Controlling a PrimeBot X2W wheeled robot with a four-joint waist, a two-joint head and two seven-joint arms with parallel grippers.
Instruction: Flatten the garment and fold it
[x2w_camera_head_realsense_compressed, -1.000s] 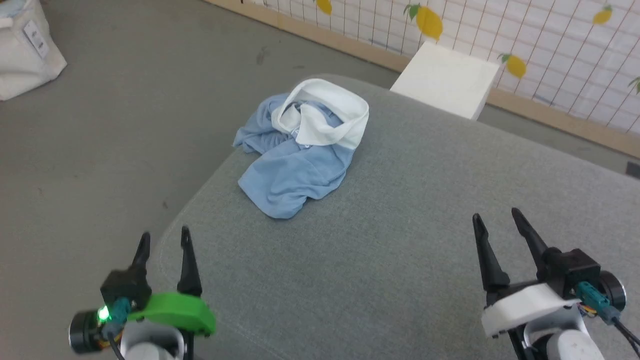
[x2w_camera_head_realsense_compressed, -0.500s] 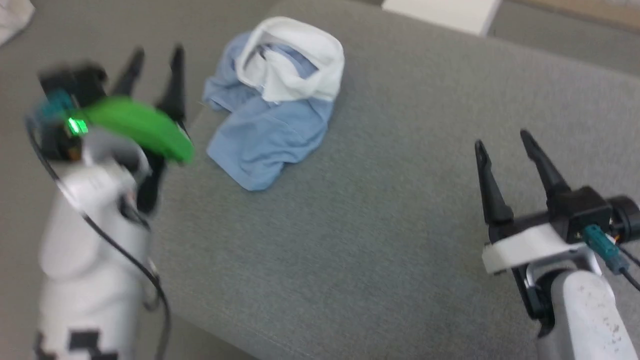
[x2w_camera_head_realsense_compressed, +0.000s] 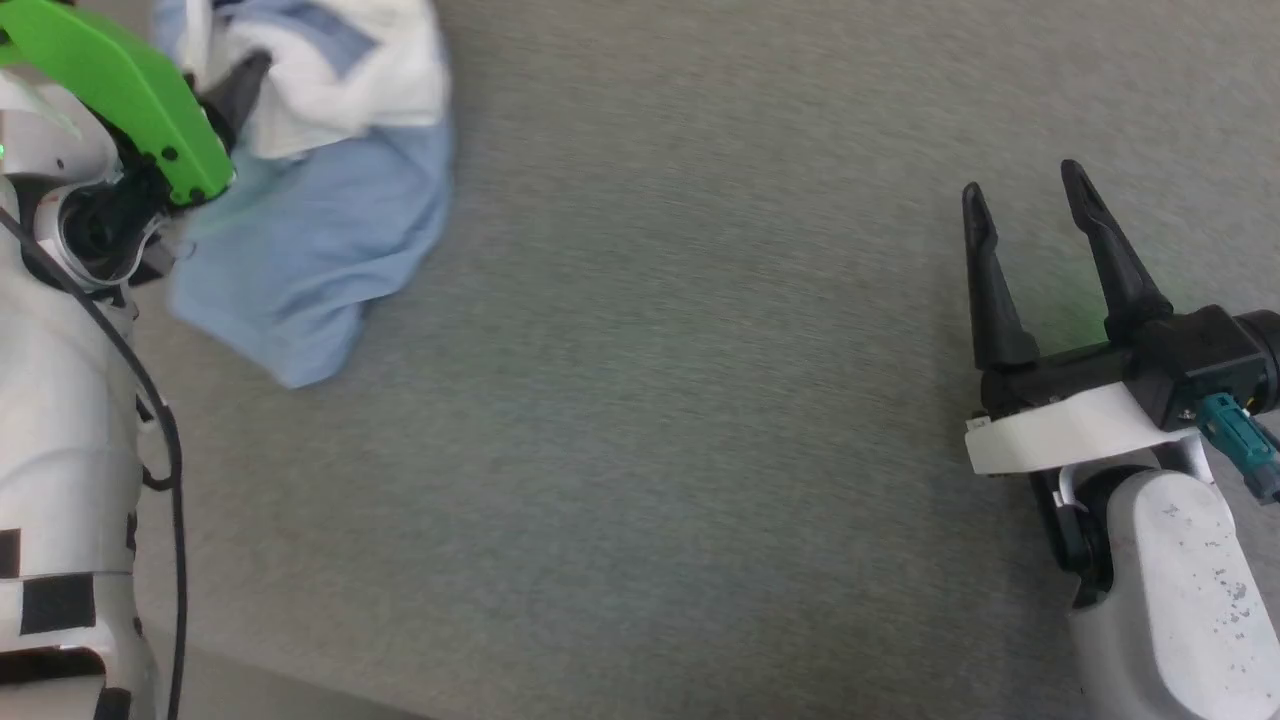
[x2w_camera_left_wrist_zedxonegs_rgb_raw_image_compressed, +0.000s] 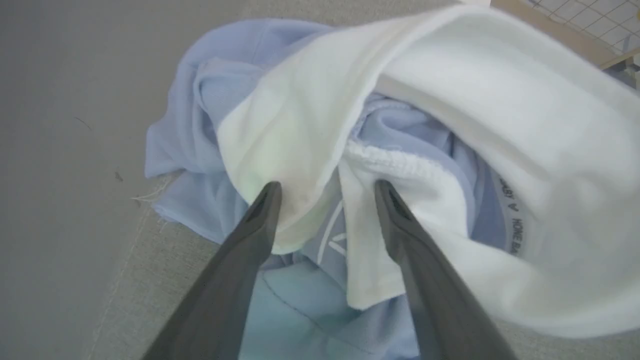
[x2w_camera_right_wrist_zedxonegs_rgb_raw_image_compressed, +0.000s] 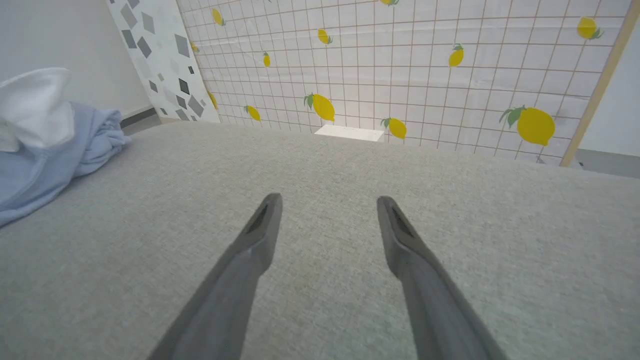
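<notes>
Blue garment (x2w_camera_head_realsense_compressed: 320, 230) crumpled, top cut off; left fingers (x2w_camera_left_wrist_zedxonegs_rgb_raw_image_compressed: 255, 220) apart at white collar (x2w_camera_left_wrist_zedxonegs_rgb_raw_image_compressed: 450, 75); right fingers (x2w_camera_head_realsense_compressed: 990, 290) apart.

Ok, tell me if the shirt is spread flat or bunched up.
Bunched up: the shirt lies in a crumpled heap on the grey cushion, white collar flopped over blue folds.

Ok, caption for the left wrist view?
Open left gripper poised at the white collar of the crumpled blue garment.
</notes>
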